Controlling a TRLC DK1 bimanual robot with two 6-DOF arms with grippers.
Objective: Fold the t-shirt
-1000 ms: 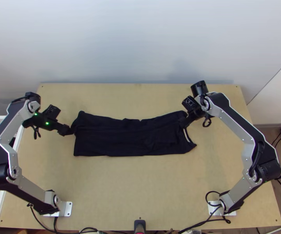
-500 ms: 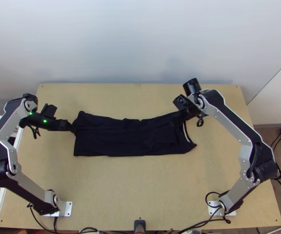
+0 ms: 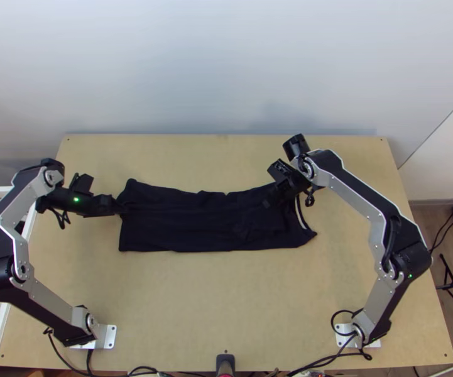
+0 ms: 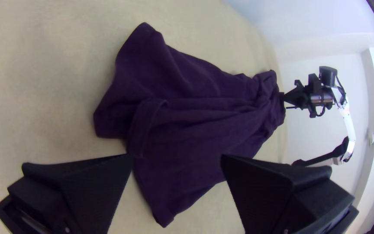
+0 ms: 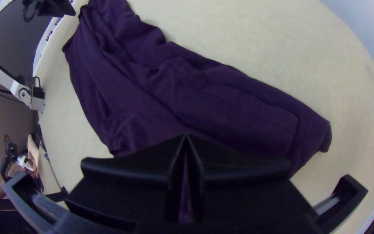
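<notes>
On one table point(image 3: 226, 301) lies one t-shirt point(image 3: 188, 223), one left end effector point(image 3: 122, 208) released, one right end effector point(image 3: 267, 203) clenched.

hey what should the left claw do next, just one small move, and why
Probably ease the left claw down and close it on the end of the t-shirt away from the collar: its fingers stand open by that end, while the right claw is shut over the collar half.
</notes>
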